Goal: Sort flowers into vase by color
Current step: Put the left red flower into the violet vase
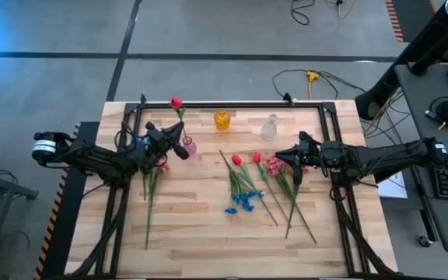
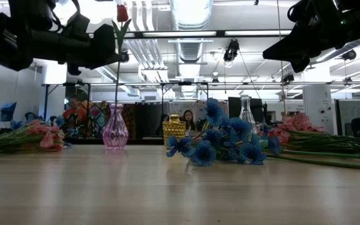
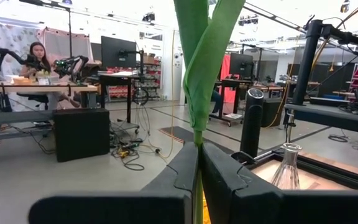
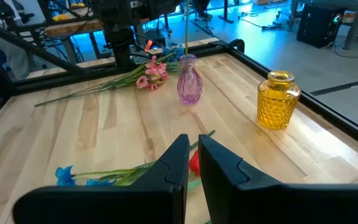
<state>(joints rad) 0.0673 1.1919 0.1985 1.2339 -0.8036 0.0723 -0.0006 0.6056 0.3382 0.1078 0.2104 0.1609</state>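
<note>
Red tulip (image 1: 176, 102) is what your left hand (image 1: 179, 145) has: fingers pinched fully shut on the green stem, seen close in the left wrist view, hand hovering above the pink vase (image 1: 190, 146) at about 10 o'clock on the wooden surface (image 1: 193, 233). In the low view the stem runs down into the vase neck, bud well above the hand.

Risks from here, my read:
- Let go too high or off-centre and the long stem may tip the narrow vase or spring out; top-heavy bud makes it worse.
- Pink blooms (image 1: 162, 168) lie just beside the vase, toward 8 o'clock; lowering the hand could snag them.

Moving right: yellow vase (image 1: 222, 119) at 12 o'clock and clear vase (image 1: 270, 127) beside it, both w/o flowers as far as you can see. Centre pile: two red tulips (image 1: 246, 159), blue blooms (image 1: 242, 202) toward 6 o'clock, stems crossing each other. Crossed stems mean one pick may drag a neighbour.

Your right hand (image 1: 296, 159) sits at about 3 o'clock over the pink cluster (image 1: 274, 165) and its long stems, fingers nearly shut; the right wrist view shows only a thin gap and nothing in it. Closed like that it can't take a stem, and pushing down would just shove the pile.

Flowers look artificial: thin stiff green stems, tight red buds, frilly pink and bright blue heads.
</note>
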